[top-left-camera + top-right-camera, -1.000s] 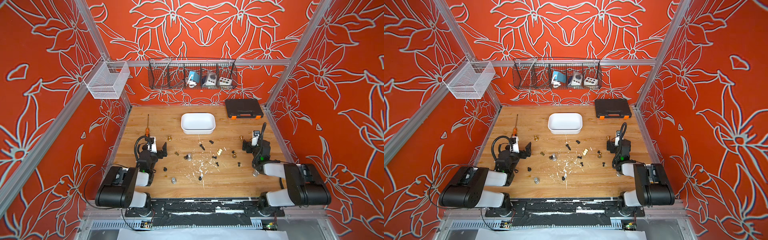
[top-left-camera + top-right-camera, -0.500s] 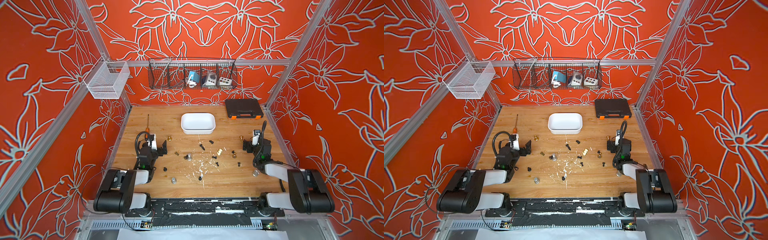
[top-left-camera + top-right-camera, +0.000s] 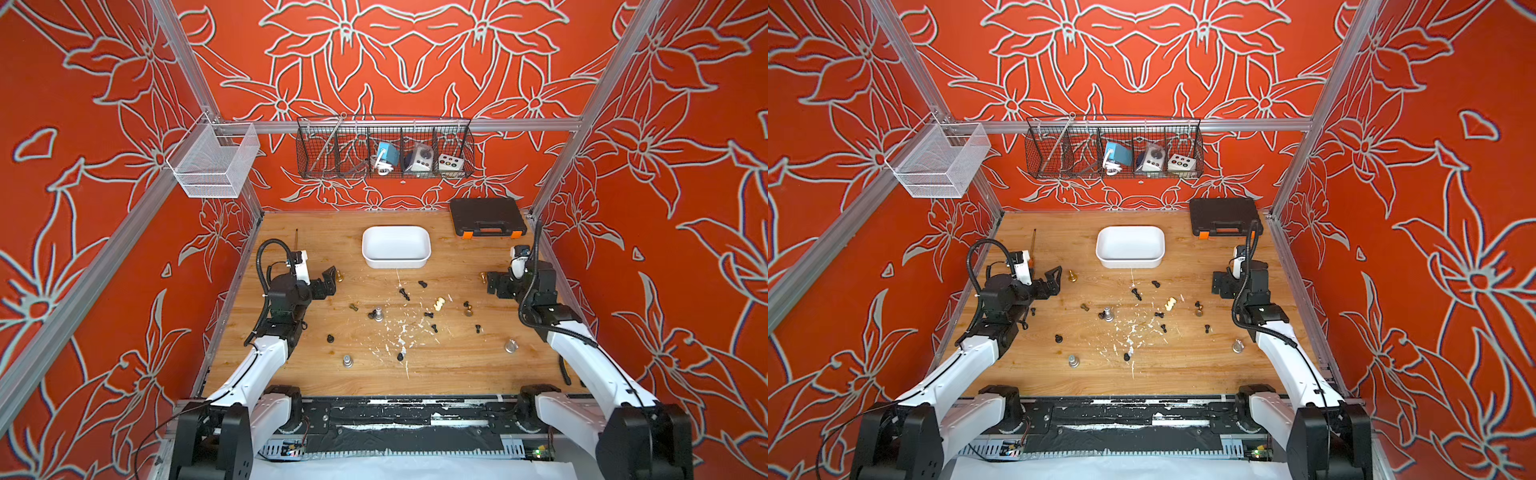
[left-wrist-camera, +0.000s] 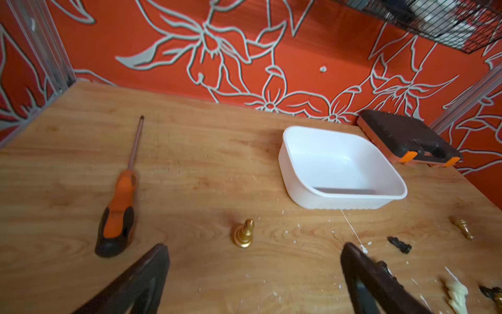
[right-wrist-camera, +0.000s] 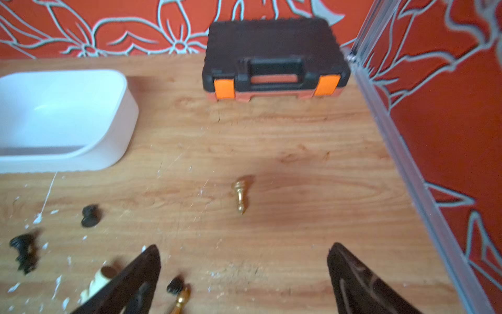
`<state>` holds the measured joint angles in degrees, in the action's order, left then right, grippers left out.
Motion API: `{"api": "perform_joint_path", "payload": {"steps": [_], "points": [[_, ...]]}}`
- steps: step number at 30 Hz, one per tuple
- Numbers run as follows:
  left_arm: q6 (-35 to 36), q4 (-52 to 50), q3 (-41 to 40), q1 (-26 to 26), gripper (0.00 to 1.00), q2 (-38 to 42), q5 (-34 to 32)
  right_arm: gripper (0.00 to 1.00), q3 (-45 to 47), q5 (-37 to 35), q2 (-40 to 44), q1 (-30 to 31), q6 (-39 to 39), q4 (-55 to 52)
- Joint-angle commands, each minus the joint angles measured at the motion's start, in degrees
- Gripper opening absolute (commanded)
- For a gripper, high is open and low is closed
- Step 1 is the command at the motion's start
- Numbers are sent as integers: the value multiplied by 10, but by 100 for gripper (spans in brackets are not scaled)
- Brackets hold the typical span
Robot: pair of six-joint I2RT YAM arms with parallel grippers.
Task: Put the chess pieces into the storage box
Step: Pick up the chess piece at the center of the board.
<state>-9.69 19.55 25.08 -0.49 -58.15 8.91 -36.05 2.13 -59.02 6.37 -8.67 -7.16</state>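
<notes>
I read the left jaws and the right jaws spread fully wide, gripping nothing, above the wooden table [image 3: 316, 241]. The white, shallow, rounded plastic storage box [image 3: 395, 263] sits at far centre. The small black, gold, silver and cream chess pieces [image 3: 439, 304] lie scattered before it, all outside.

The box [image 3: 395, 263] sits at the back middle of the table [image 3: 457, 374]. The case [image 3: 486, 214] lies to its right by the back wall, the screwdriver [image 4: 119, 206] well to its left. The pieces [image 3: 377, 314] lie scattered before the box.
</notes>
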Motion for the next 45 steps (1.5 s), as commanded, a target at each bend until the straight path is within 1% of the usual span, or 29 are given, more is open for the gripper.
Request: {"api": "perform_joint_path", "payload": {"steps": [1,3,9,13,19,23,35,37,41,45], "points": [[-22,-85,28,-5,98,7,16,98,-16,45,14,16,-30,-77],[-18,-106,38,-8,96,1,30,98,-20,59,12,27,-32,-86],[-19,-137,44,-39,91,-24,38,98,-39,82,-17,51,-30,-109],[-16,-157,52,-56,88,-47,31,98,-49,94,-34,58,-36,-112],[-28,-164,77,-59,82,-96,8,98,-64,106,-54,70,-35,-115],[-27,-154,103,-59,81,-140,5,97,-70,106,-67,76,-35,-112],[13,-141,175,-62,75,-253,-18,95,-121,114,-129,93,-31,-118],[23,-146,191,-63,73,-269,-23,94,-128,115,-138,95,-32,-119],[29,-158,219,-63,70,-300,-30,92,-135,113,-146,99,-31,-124],[28,-159,228,-63,67,-322,-28,92,-133,110,-147,101,-35,-123]]}}
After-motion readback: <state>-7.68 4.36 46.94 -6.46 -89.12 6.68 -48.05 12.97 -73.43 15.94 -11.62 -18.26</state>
